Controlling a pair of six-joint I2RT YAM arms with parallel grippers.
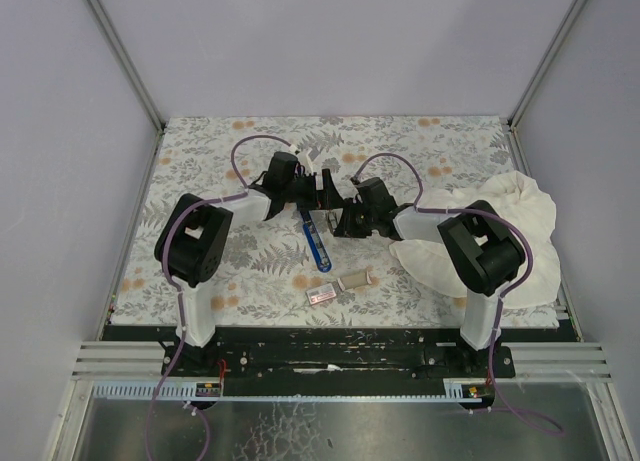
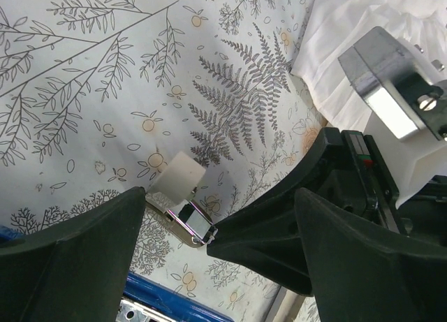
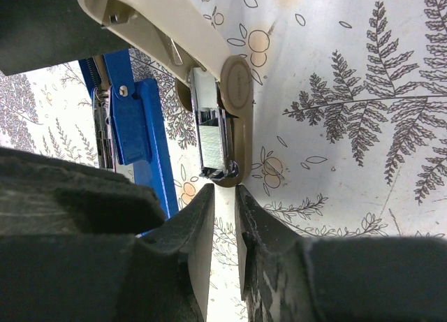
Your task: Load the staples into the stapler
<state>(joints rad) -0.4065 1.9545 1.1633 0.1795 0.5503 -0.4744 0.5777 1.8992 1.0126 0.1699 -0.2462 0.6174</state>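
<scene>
Left jaws wide apart, right jaws nearly together, grip unclear; left arm, right arm folded inward, meeting at stapler mid-frame.

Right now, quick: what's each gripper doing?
Left gripper: open, fingers wide apart.
Right gripper: fingers nearly closed at the end of the staple strip; whether they grip it cannot be told.

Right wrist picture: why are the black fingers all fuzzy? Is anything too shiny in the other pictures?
Right wrist view: the fingers sit very close to the lens, so they blur; the stapler is sharp. Left wrist view: a metal block glares white. Top view: even light, soft shadows by the arms.
</scene>
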